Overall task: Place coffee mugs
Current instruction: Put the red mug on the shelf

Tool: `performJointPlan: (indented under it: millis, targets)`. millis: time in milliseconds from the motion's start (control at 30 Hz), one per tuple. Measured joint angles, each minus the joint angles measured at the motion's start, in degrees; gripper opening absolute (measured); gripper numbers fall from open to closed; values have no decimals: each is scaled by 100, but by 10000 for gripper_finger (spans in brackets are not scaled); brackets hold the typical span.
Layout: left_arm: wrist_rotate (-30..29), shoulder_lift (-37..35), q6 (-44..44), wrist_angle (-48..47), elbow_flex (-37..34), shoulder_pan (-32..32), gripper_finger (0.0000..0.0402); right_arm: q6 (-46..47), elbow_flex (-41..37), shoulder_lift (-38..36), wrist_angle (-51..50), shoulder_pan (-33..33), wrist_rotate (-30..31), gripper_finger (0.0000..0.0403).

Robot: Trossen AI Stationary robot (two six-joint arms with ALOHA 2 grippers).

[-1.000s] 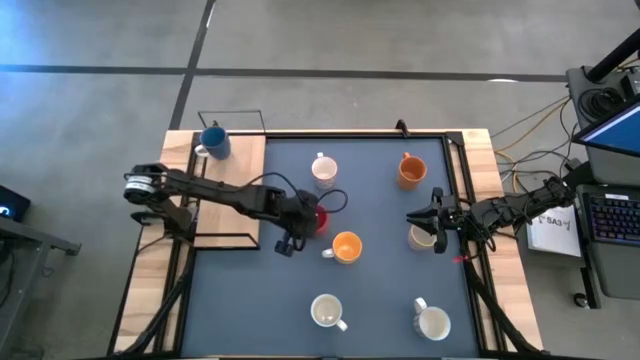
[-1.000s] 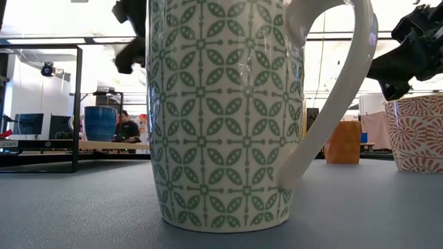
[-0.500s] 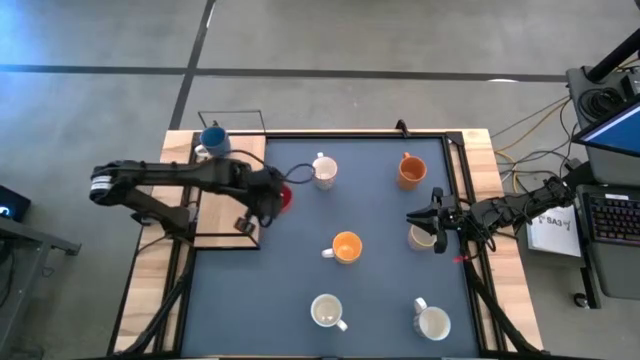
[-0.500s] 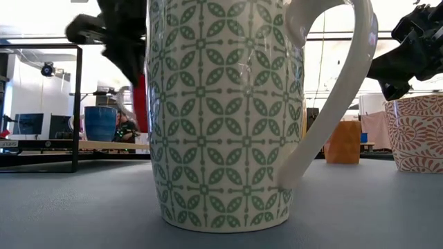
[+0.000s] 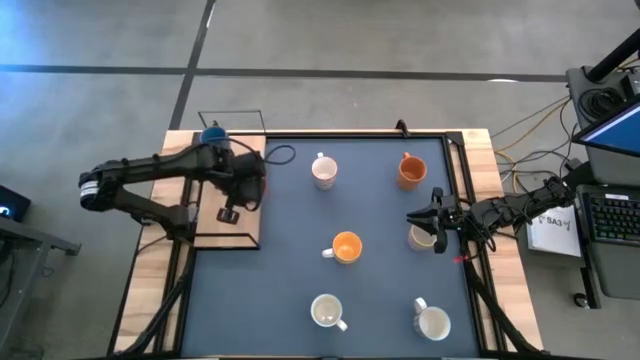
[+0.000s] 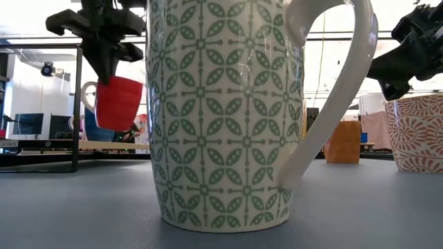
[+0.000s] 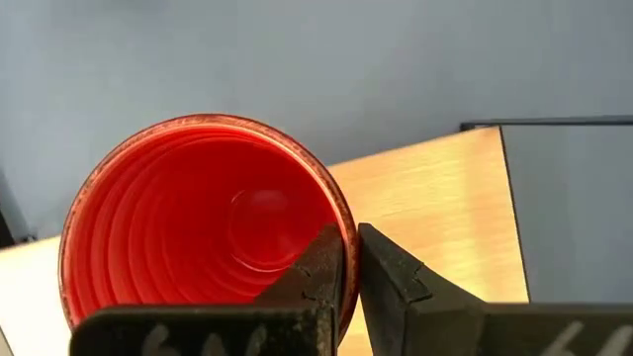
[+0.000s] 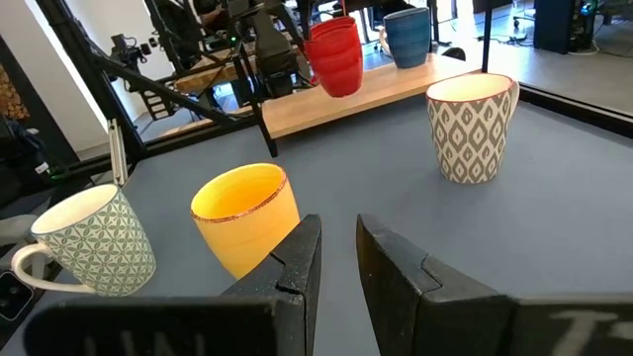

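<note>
Item: left gripper (image 7: 348, 269), jaws clamped on red mug (image 6: 118, 102) rim, raised over tabletop's left wooden edge; right gripper (image 8: 336, 259), jaws slightly apart, empty, at right edge.

A robotics lab: concrete floor, cabled desk with keyboard (image 5: 609, 215), monitors behind.

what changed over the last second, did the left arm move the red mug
Yes. The left tool, shut on the red mug's rim, carried it off the centre of the dark mat toward the wooden board on the left, near the blue mug; it hangs in the air there. The right tool and the other mugs stayed put.
</note>
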Motion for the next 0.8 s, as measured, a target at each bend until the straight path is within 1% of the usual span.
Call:
performJointPlan:
  millis: [433, 633, 800]
  targets:
    - [-20, 28, -1007, 295, -158, 881, 11, 0, 0, 0, 1, 0, 0, 57]
    - [-50, 31, -1805, 607, -422, 1102, 12, 0, 0, 0, 1, 0, -1, 57]
    - [-276, 31, -2395, 855, -562, 1143, 13, 0, 2, 0, 2, 0, 0, 57]
